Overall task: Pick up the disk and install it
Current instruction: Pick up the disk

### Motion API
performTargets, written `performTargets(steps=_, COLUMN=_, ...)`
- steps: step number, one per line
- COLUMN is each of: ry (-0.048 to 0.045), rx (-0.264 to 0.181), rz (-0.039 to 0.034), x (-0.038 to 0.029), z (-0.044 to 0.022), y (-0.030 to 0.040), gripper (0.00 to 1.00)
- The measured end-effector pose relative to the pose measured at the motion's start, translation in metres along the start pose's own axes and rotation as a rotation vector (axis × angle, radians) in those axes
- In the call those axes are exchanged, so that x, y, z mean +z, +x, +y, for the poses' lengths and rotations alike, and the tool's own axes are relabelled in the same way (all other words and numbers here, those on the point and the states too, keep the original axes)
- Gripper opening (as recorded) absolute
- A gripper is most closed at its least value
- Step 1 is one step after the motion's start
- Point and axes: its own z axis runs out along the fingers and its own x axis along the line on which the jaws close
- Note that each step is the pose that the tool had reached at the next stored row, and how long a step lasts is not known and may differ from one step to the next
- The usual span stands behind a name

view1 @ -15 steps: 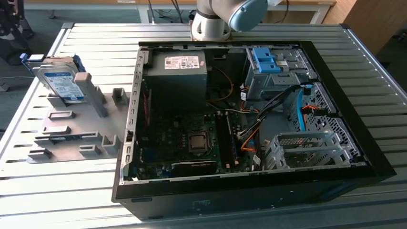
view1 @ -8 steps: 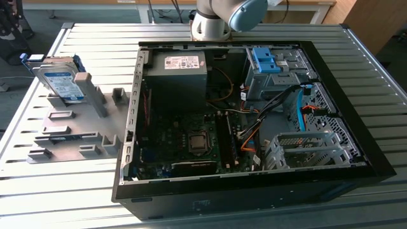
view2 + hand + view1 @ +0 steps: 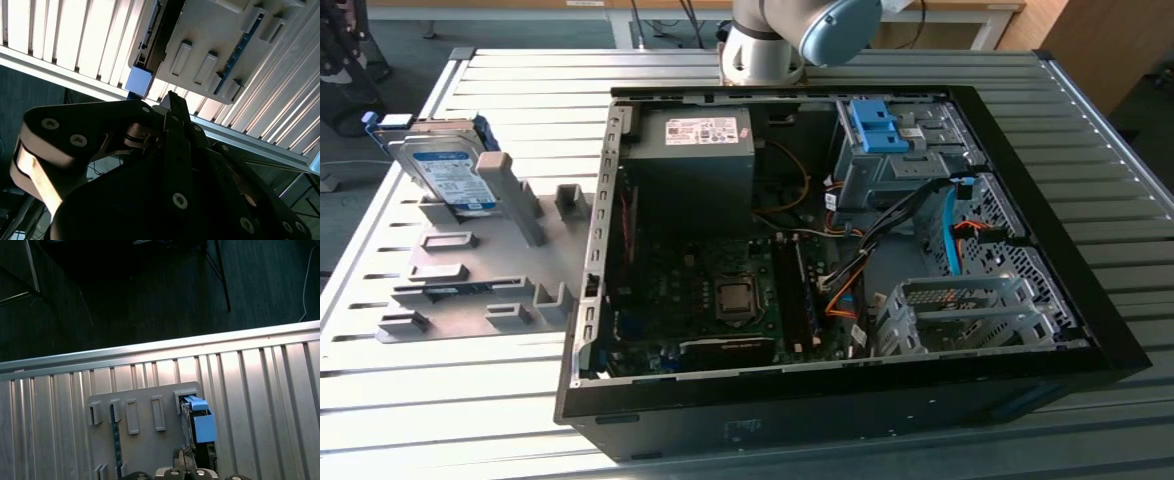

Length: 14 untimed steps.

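At the exterior view's left, the disk (image 3: 447, 170) is seen standing on edge in a slot at the far end of the grey holder plate (image 3: 467, 275), which lies on the slatted table (image 3: 454, 400). It is not held by anything. The step in hand is judged to be the reach toward the disk. To do it well, the claw should be lined up with the two flat faces of the disk, and the blue frame should be left free. The grip is best taken on the upper part, so that the disk can be pulled straight out of its slot without being tilted or jammed.

To the right, the open computer case (image 3: 854, 405) is lying on its side, with a blue bracket (image 3: 874, 125) in the far bay.

The claw (image 3: 781, 40) is placed at the far left, higher than the table top and close to the holder. In the first wrist view, the claw (image 3: 185, 460) is pointed toward the plate, with the disk (image 3: 202, 425) ahead of it and not touched. The claw is together.
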Motion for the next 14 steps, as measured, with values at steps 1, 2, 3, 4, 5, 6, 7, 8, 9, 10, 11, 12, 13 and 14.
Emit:
performTargets(steps=1, ry=0.0000, rx=0.000, rz=0.0000, x=0.0000, z=0.0000, y=0.0000, gripper=0.11)
performTargets(steps=2, ry=0.0000, rx=-0.001, rz=0.0000, x=0.0000, z=0.0000, y=0.0000, gripper=0.11)
performTargets(steps=3, ry=0.0000, rx=-0.001, rz=0.0000, x=0.0000, z=0.0000, y=0.0000, gripper=0.11)
performTargets(steps=4, ry=0.0000, rx=-0.002, rz=0.0001, x=0.0000, z=0.0000, y=0.0000, gripper=0.11)
performTargets(steps=5, ry=0.0000, rx=-0.002, rz=0.0000, x=0.0000, z=0.0000, y=0.0000, gripper=0.11)
performTargets(steps=6, ry=0.0001, rx=-0.002, rz=0.0000, x=0.0000, z=0.0000, y=0.0000, gripper=0.11)
performTargets(steps=7, ry=0.0000, rx=-0.002, rz=0.0001, x=0.0000, z=0.0000, y=0.0000, gripper=0.11)
performTargets(steps=8, ry=0.0000, rx=-0.002, rz=0.0000, x=0.0000, z=0.0000, y=0.0000, gripper=0.11)
performTargets(steps=9, ry=0.0000, rx=-0.002, rz=0.0001, x=0.0000, z=0.0000, y=0.0000, gripper=0.11)
performTargets(steps=10, ry=0.0001, rx=-0.002, rz=0.0000, x=0.0000, z=0.0000, y=0.0000, gripper=0.11)
performTargets(steps=11, ry=0.0000, rx=-0.002, rz=0.0001, x=0.0000, z=0.0000, y=0.0000, gripper=0.11)
performTargets(steps=12, ry=0.0000, rx=-0.002, rz=0.0000, x=0.0000, z=0.0000, y=0.0000, gripper=0.11)
performTargets(steps=13, ry=0.0000, rx=-0.002, rz=0.0001, x=0.0000, z=0.0000, y=0.0000, gripper=0.11)
performTargets(steps=14, ry=0.0000, rx=-0.003, rz=0.0001, x=0.0000, z=0.0000, y=0.0000, gripper=0.11)
